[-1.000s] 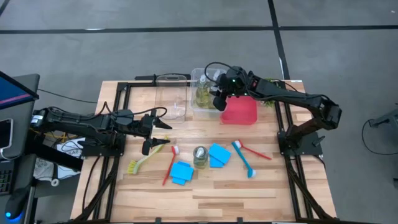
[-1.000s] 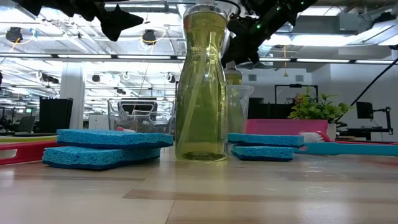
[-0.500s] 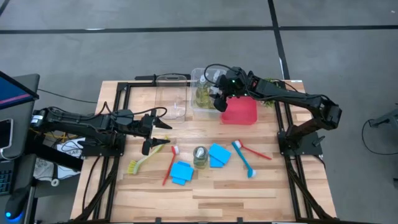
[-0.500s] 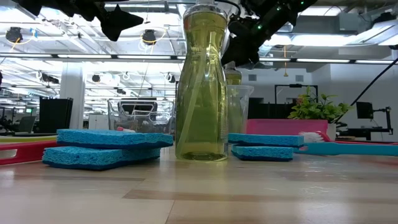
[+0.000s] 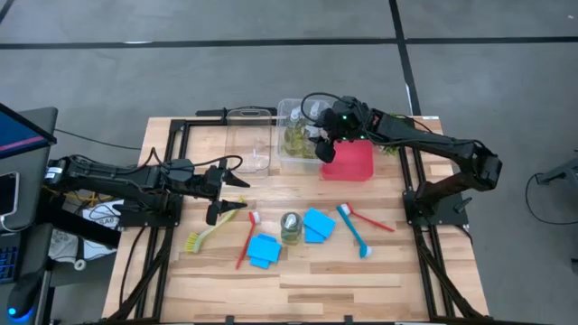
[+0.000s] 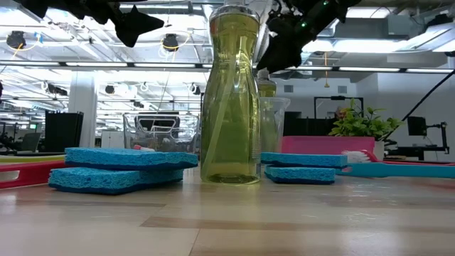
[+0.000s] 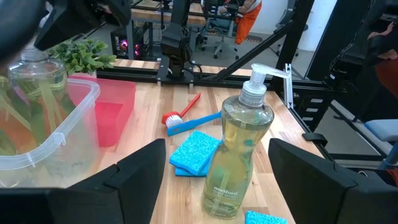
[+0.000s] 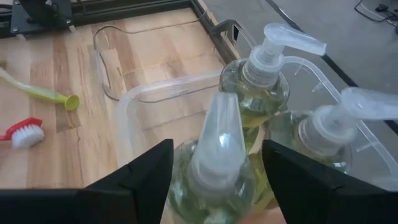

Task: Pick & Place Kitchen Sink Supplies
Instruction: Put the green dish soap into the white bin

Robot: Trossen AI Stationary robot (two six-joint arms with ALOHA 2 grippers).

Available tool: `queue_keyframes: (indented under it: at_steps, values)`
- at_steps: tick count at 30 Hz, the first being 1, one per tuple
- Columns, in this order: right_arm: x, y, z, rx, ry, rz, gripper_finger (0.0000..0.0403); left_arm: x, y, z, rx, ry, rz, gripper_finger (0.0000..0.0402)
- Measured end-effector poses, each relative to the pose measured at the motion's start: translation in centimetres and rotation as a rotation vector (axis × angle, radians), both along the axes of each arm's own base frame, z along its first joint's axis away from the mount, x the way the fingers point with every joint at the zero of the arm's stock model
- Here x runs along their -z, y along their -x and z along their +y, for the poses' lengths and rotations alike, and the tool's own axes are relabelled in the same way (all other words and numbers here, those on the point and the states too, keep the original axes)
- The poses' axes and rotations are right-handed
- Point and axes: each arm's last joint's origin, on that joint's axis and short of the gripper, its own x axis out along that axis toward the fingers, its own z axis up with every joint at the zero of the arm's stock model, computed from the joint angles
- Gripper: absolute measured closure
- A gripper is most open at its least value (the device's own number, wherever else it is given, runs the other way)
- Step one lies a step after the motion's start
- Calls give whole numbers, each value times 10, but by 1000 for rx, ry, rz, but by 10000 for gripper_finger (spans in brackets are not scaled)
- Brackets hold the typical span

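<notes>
The right gripper (image 5: 323,147) hangs with its fingers spread and gripping nothing above the clear bin (image 5: 282,113) at the far side of the table, directly over three soap bottles (image 8: 252,93) standing inside it. The fourth bottle (image 5: 291,227) stands alone near the table's middle between blue sponges (image 5: 263,249), while the left gripper (image 5: 226,206) waits spread and empty over the left side. In the low view that bottle blocks most of the bin, so only one pump top shows behind it.

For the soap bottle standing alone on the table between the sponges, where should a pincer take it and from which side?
Probably at the narrow neck just under the pump of the soap bottle, coming down from above. It stands upright, its body is wide and rounded, and blue sponges lie close on both sides, crowding a low side approach.
</notes>
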Motion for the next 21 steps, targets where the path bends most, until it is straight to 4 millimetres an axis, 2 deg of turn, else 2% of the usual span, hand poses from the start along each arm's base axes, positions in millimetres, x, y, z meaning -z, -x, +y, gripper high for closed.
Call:
queue_keyframes:
  at_steps: [11,21]
  values:
    - [-21,41,22,-14,-2,48,170,0,0,0,0,0,-1,114]
    - [-34,85,59,-35,-30,-27,170,-2,0,0,0,2,-16,114]
